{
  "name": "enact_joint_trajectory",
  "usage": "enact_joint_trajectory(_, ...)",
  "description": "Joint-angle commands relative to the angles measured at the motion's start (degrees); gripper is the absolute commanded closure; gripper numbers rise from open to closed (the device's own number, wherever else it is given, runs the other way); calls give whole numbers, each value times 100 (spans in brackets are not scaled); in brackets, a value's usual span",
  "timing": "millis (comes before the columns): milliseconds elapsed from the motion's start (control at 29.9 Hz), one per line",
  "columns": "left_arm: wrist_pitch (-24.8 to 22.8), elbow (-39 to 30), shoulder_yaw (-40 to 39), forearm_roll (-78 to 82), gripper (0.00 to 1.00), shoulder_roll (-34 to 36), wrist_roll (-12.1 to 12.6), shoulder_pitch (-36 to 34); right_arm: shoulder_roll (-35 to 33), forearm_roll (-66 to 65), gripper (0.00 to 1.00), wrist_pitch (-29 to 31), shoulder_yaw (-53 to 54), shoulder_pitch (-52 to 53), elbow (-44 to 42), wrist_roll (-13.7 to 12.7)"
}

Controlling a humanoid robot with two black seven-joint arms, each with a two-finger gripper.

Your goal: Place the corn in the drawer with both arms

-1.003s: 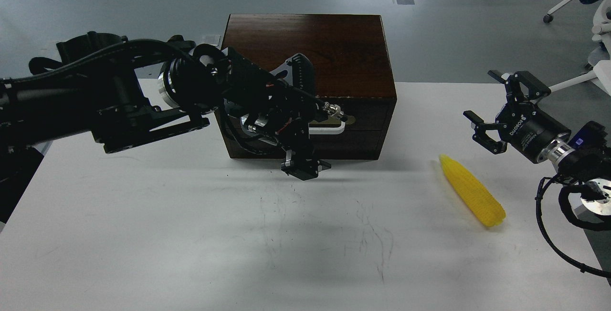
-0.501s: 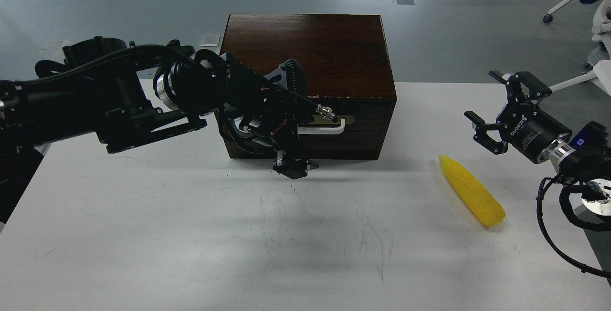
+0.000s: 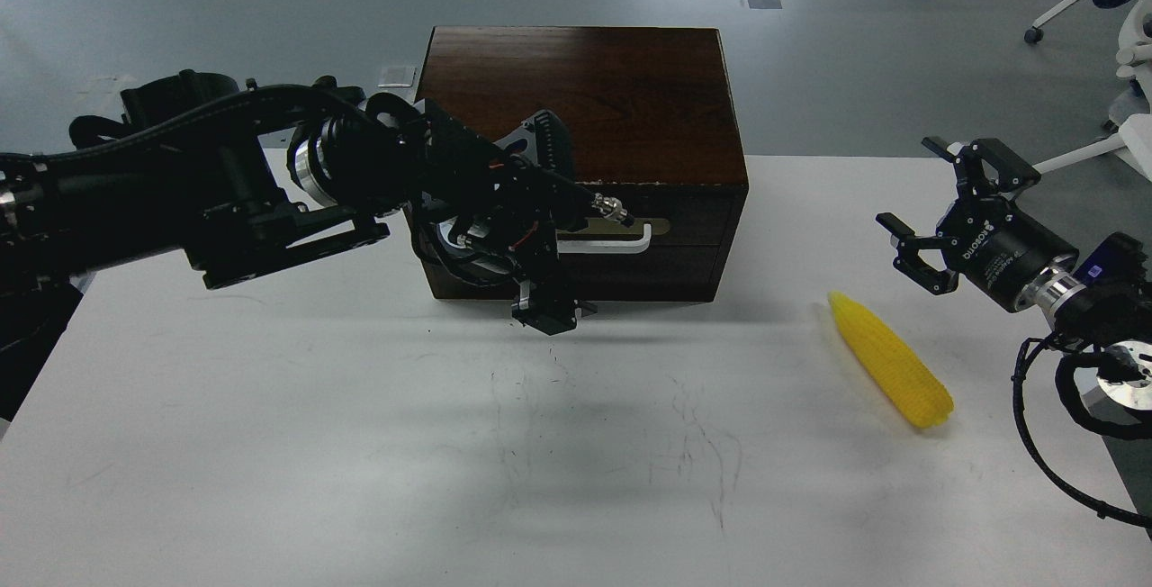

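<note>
Head view. White counter [image 3: 270,443], scuffed with faint dark scratches near its middle. A dark brown cabinet [image 3: 585,92] stands at the 12 o'clock side of the counter. Its drawer [image 3: 693,213] is shut, flush with the front; the white bar handle [image 3: 621,243] on its brass-coloured plate shows partly, with the left end hidden behind the arm.

Left arm [image 3: 207,191] comes in from 9 o'clock and crosses the cabinet's front left part. Left gripper [image 3: 546,315] hangs in front of the cabinet, pointing down well above the counter; it is dark and seen small, so I cannot tell how its jaws stand.

Corn [image 3: 891,359] lies on the counter at about 4 o'clock from the cabinet, well apart from it, narrow tip toward 11 o'clock, thick end toward 5 o'clock.

Right gripper [image 3: 927,209] is at 3 o'clock, above and beside the corn, not touching it; jaws spread wide, holding nothing.
</note>
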Motion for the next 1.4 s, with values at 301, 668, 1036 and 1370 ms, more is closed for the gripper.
enact_joint_trajectory(301, 0, 144, 224, 0, 2, -152, 0, 2, -15, 0, 1, 0, 9, -58, 1, 0)
enact_joint_trajectory(668, 0, 171, 250, 0, 2, -135, 0, 28, -15, 0, 1, 8, 53, -102, -8, 0)
enact_joint_trajectory(1036, 0, -383, 452, 0, 2, -74, 0, 37, -15, 0, 1, 0, 53, -102, -8, 0)
enact_joint_trajectory(1370, 0, -1436, 452, -169, 2, 471, 0, -33, -6, 0, 1, 0, 62, -111, -8, 0)
